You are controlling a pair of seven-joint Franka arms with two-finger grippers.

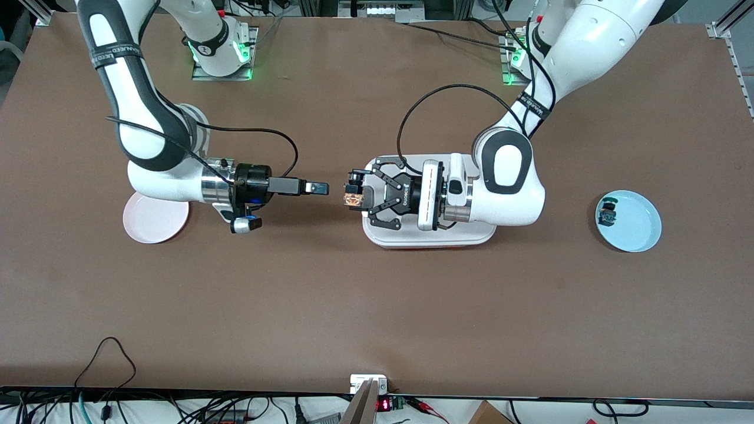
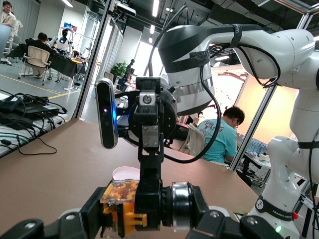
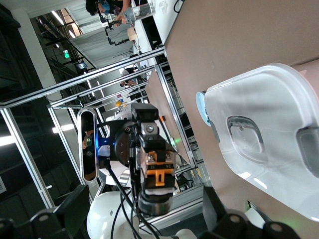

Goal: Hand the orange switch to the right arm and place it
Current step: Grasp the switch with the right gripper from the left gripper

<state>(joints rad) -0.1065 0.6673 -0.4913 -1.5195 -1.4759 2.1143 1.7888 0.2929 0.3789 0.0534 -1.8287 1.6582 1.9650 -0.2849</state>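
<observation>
Black with orange end, orange switch (image 1: 353,198) pinched by left gripper (image 1: 357,196); right gripper (image 1: 318,188) near, fingers wide open.

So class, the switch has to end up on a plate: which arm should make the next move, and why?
The right. The left gripper is shut on the orange switch, holding it out above the table; the right gripper faces it, apart, not yet gripping. The right should probably close in and take it.

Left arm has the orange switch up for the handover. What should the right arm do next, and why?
Probably ease the right gripper straight toward the orange switch, which the left gripper holds in the air beside the white tray. A gap separates them, and the two grippers face each other almost in line. Its fingers are already open.
</observation>
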